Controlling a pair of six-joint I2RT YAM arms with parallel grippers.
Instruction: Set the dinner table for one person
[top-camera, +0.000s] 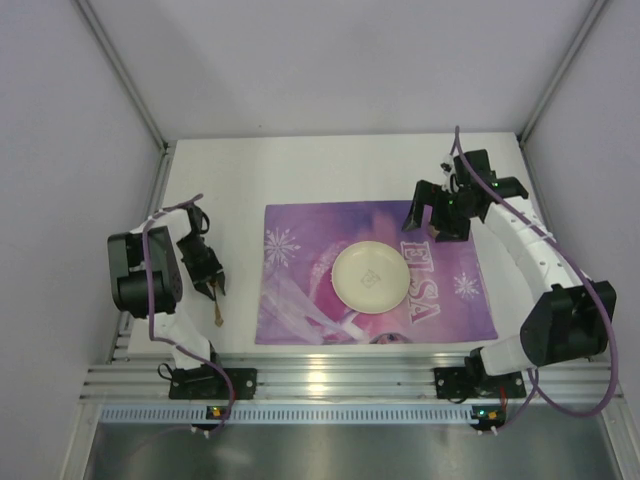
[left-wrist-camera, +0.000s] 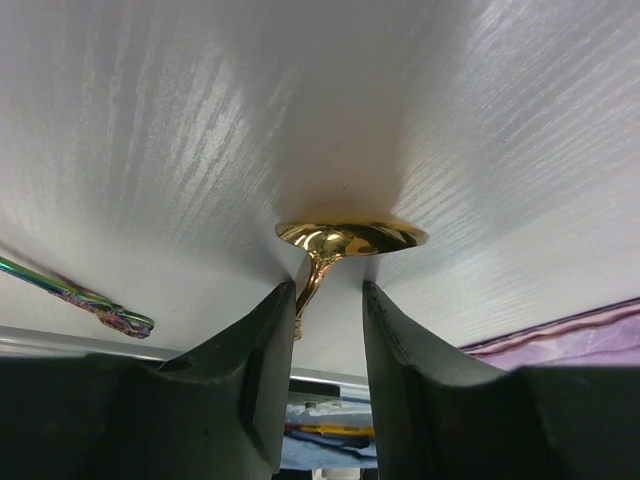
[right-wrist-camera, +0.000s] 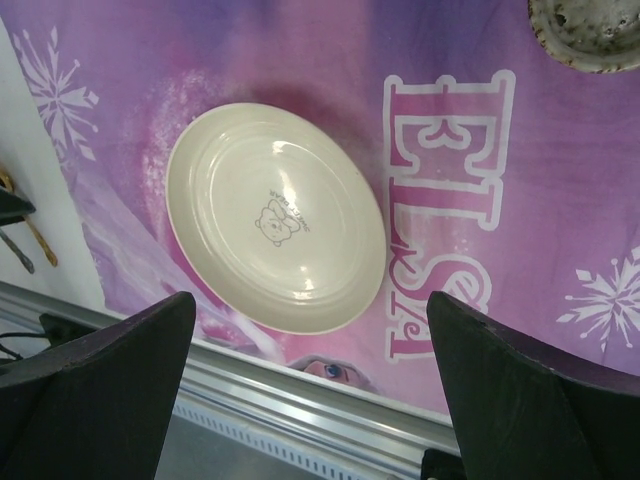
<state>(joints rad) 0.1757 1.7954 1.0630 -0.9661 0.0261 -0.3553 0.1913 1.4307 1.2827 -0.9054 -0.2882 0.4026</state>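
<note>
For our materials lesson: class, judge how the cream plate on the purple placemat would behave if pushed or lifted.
The cream plate looks rigid and probably keeps its shape. Its glossy surface may slip in a grip. Flat and shallow on the placemat, it would likely slide, not tip.

- I see the white dinner table (top-camera: 330, 170), its ribbed aluminium rail (top-camera: 350, 375) along the near edge.
- A purple ELSA placemat (top-camera: 290, 290) lies flat mid-table.
- To its left a gold spoon (left-wrist-camera: 350, 238) touches the bare white surface.
- A rainbow-coloured utensil (left-wrist-camera: 90, 300) lies near the spoon.
</note>
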